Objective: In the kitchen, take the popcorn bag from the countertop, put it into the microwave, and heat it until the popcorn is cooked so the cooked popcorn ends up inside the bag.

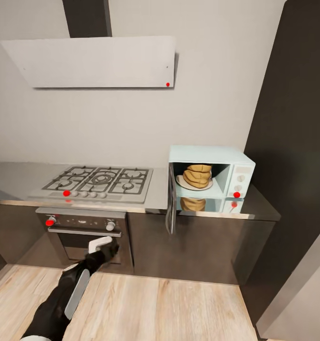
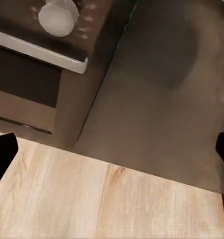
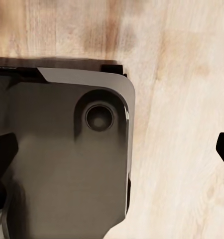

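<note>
Black-sleeved, the left arm is reaching up from six o'clock, left gripper [image 1: 103,245] hanging before the oven door [image 1: 84,237], fingers [image 2: 2,154] wide apart. Right gripper [image 3: 112,149] is also spreading wide over wooden floor [image 3: 181,124]. Popcorn bag [image 1: 198,175] is lying flat inside the open microwave [image 1: 212,177], at two o'clock on the countertop [image 1: 254,208].

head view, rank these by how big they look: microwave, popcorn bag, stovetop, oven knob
1. stovetop
2. microwave
3. popcorn bag, inside the open microwave
4. oven knob

The order is plain, though the knob sits nearer the camera than the rest.
</note>
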